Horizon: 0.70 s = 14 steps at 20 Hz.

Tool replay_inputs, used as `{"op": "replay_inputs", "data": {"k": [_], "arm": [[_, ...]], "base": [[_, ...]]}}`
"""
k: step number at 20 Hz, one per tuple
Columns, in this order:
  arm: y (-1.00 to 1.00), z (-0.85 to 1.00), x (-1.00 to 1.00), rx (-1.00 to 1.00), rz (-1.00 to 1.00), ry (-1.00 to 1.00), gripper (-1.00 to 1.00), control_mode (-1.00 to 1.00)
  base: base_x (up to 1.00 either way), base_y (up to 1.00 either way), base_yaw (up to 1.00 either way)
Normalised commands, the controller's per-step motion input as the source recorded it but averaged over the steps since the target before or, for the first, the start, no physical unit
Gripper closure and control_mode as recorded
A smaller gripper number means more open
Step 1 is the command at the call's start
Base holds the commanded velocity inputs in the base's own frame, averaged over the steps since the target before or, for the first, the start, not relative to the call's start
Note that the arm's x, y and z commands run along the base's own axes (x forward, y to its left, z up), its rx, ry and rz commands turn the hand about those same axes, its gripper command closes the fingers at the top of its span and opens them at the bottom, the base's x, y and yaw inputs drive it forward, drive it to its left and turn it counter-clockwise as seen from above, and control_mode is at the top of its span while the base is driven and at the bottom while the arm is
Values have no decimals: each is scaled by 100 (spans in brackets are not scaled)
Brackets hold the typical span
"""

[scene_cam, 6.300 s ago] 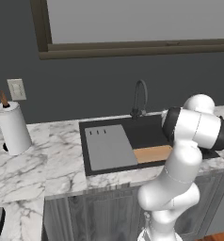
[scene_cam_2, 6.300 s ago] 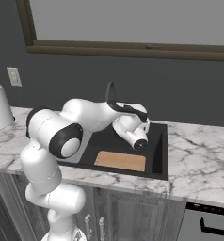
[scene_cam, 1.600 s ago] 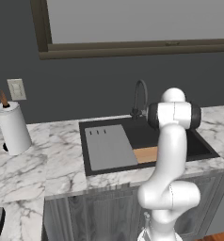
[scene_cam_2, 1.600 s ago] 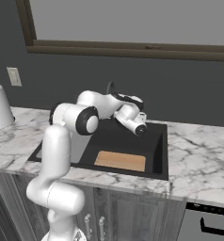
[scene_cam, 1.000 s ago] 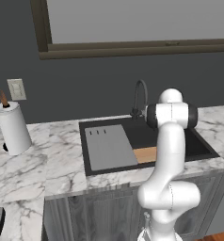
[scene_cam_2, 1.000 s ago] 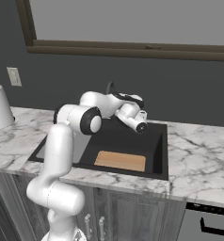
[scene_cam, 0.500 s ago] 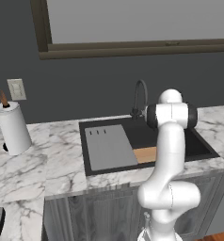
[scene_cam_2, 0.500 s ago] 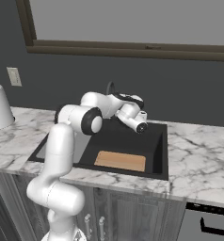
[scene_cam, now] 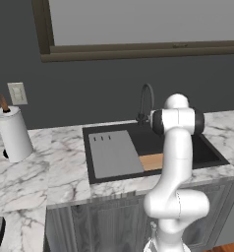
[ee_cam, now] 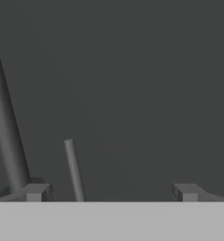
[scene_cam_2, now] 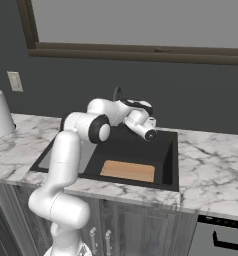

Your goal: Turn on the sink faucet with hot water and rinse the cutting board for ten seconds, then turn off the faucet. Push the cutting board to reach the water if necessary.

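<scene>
Careful: your gripper [ee_cam: 111, 192] is spread wide, empty, at the faucet [scene_cam: 145, 101]; you could slip past its thin lever [ee_cam: 74, 170], leaving the cutting board [scene_cam_2: 128, 171] dry.

Marble counter [scene_cam: 50, 167], white with grey veining, serves as reference. A white paper towel roll [scene_cam: 13, 134] stands upright on it toward the left end, on a holder with a brown wooden tip. A pale wall outlet [scene_cam: 17, 93] sits on the dark wall above the counter, just beside the roll; a dark-framed window [scene_cam: 138, 29] runs higher up, and grey cabinet doors [scene_cam: 89, 226] close the space beneath.
</scene>
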Motion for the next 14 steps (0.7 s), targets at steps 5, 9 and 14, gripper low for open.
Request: {"op": "replay_inputs", "data": {"k": [5, 9, 14], "arm": [[1, 0, 19, 0, 0, 0, -100, -100], [1, 0, 14, 0, 0, 0, -100, -100], [1, -1, 8, 0, 0, 0, -100, -100]], "base": [[0, 0, 0], [0, 0, 0], [0, 0, 0]]}}
